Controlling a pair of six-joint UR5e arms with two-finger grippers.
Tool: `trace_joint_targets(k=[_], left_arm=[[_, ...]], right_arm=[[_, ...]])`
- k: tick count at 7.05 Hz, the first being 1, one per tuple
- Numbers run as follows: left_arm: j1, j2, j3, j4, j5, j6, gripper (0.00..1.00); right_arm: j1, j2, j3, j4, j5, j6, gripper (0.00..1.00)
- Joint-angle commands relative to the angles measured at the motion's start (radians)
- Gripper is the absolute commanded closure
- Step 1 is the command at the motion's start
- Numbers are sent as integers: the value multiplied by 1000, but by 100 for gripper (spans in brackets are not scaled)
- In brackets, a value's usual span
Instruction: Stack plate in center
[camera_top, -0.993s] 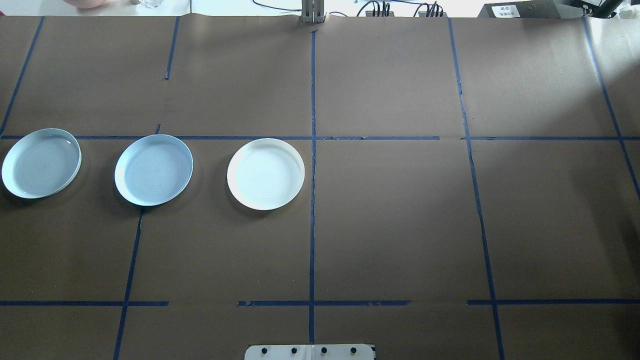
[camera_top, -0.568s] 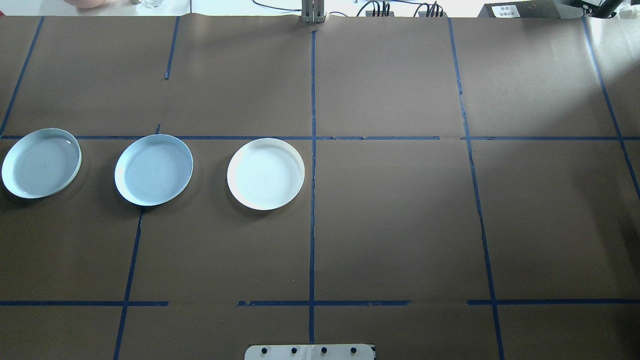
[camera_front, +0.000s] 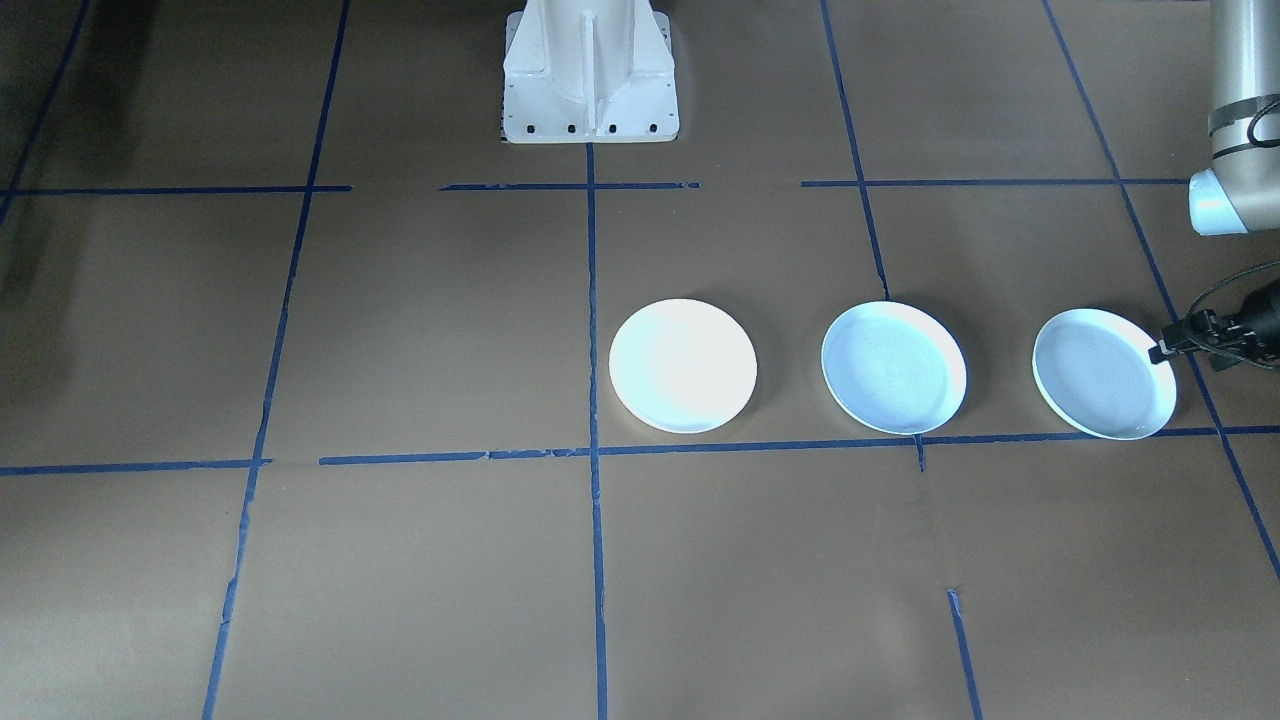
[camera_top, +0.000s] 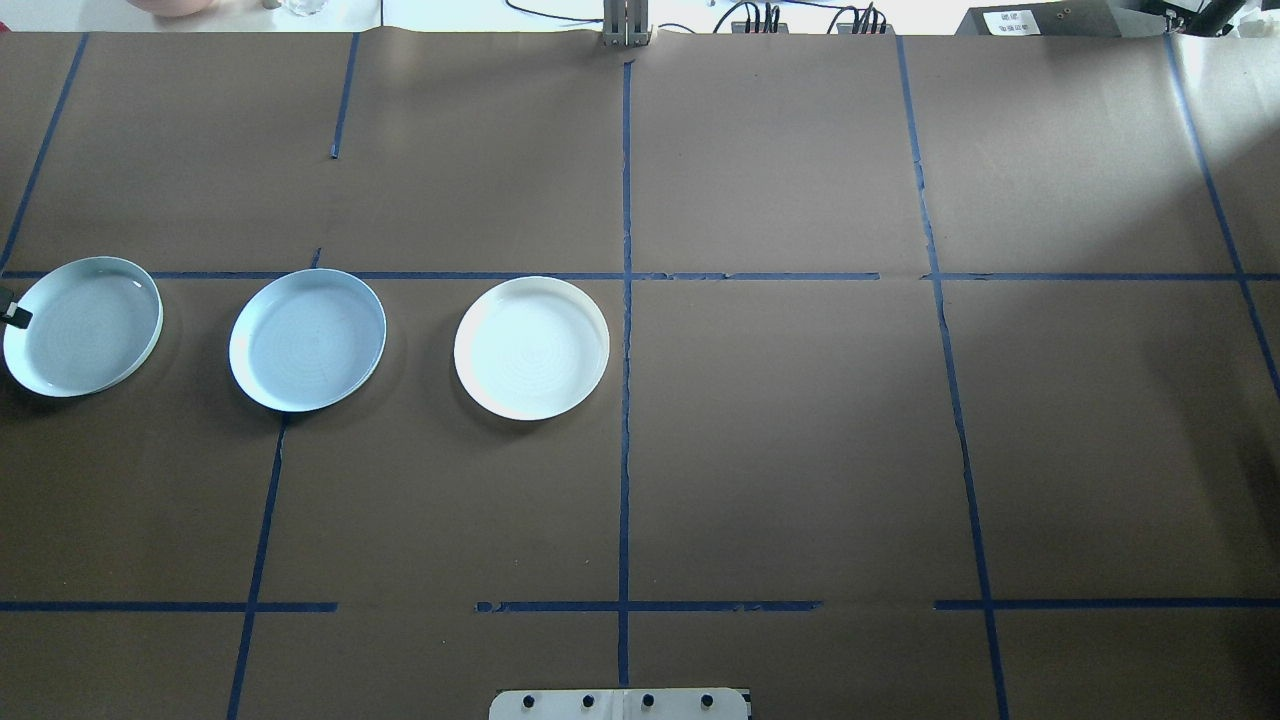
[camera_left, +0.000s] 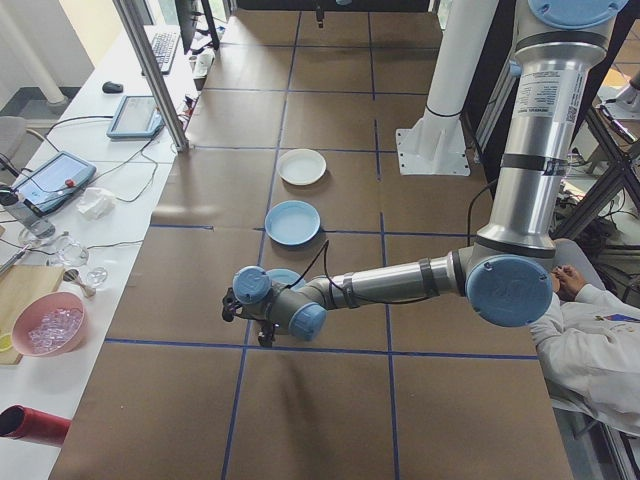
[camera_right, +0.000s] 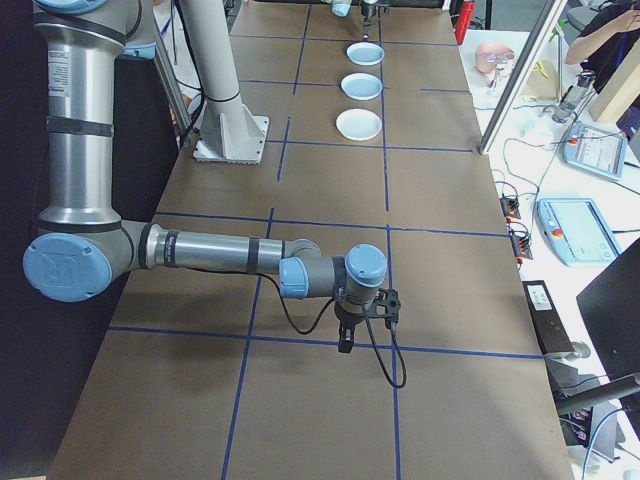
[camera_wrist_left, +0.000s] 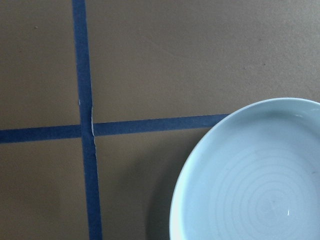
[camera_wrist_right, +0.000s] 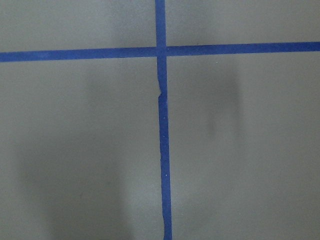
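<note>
Three round plates lie in a row on the brown table. The center plate (camera_top: 307, 340) (camera_front: 893, 367) is pale bluish-white with faint rings. An alike plate (camera_top: 82, 326) (camera_front: 1104, 373) (camera_wrist_left: 260, 180) lies at the row's outer end on my left arm's side. A brighter white plate (camera_top: 531, 347) (camera_front: 683, 365) lies nearest the table's middle line. My left gripper (camera_front: 1163, 350) (camera_top: 12, 316) (camera_left: 262, 332) hovers at the outer plate's outer rim; only its dark tip shows, so I cannot tell its state. My right gripper (camera_right: 345, 338) hangs over bare table far from the plates, state unclear.
Blue tape lines (camera_top: 625, 350) divide the table into squares. The robot's white base (camera_front: 588, 75) stands at the table's robot side. A side bench with tablets and a pink bowl (camera_left: 47, 325) runs along the far side. A person's sleeve (camera_left: 590, 340) shows behind the left arm.
A dark tip of my left gripper has come into the overhead view at the left edge, by the outer plate's rim. The plates have not moved.
</note>
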Motion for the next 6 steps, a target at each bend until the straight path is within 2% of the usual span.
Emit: trace_joint_targets(k=[1, 2, 3, 5, 6], left_arm=[[19, -12, 39, -22, 4, 0, 7], [19, -14, 48, -47, 4, 0, 23], [19, -14, 50, -59, 4, 2, 50], [19, -14, 54, -59, 2, 0, 92], [19, -14, 53, -59, 2, -3, 100]], right_arm=[[1, 0, 0, 0, 0, 0, 0], [-1, 0, 0, 0, 0, 0, 0], [1, 0, 0, 0, 0, 0, 0], [-1, 0, 0, 0, 0, 0, 0], [1, 0, 0, 0, 0, 0, 0]])
